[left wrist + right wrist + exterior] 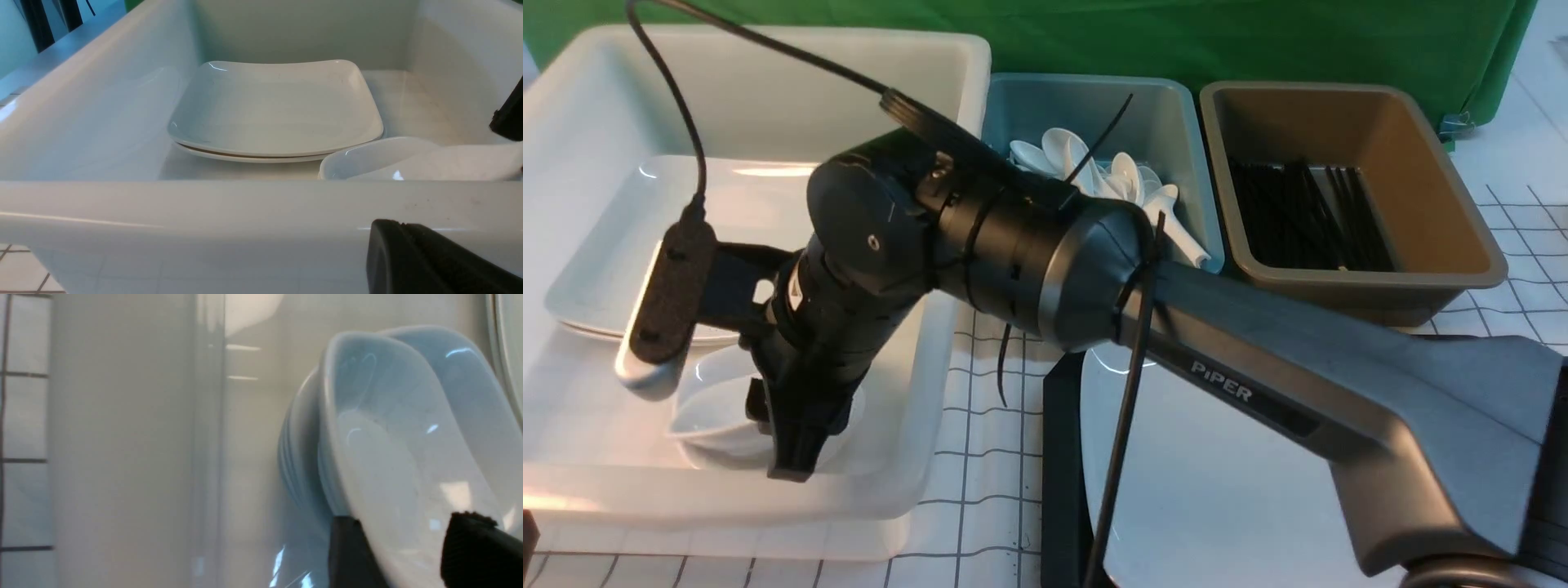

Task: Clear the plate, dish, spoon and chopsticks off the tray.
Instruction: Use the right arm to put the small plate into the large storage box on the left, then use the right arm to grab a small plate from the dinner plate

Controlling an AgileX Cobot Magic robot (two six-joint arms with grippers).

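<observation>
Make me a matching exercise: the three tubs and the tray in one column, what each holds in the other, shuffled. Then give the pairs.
1 white tub
2 teal tub
3 brown tub
4 tray

A chopsticks
B one plate
C spoons
D stacked plates and dishes

Pairs: 1-D, 2-C, 3-A, 4-B.

A glossy white plastic tub (768, 42) holds smooth, shiny, ceramic-looking stacked plates (273, 106) and a glossy dish (392, 457). The right arm (1298, 351) is matt black and satin grey. The teal tub (1176, 131) and brown tub (1413, 139) are dull plastic. The spoons (1066, 151) are shiny white, the chopsticks (1290, 212) matt black. The backdrop (1258, 37) is green cloth. A matt black tray (1058, 457) lies under a glossy white plate (1217, 506).
</observation>
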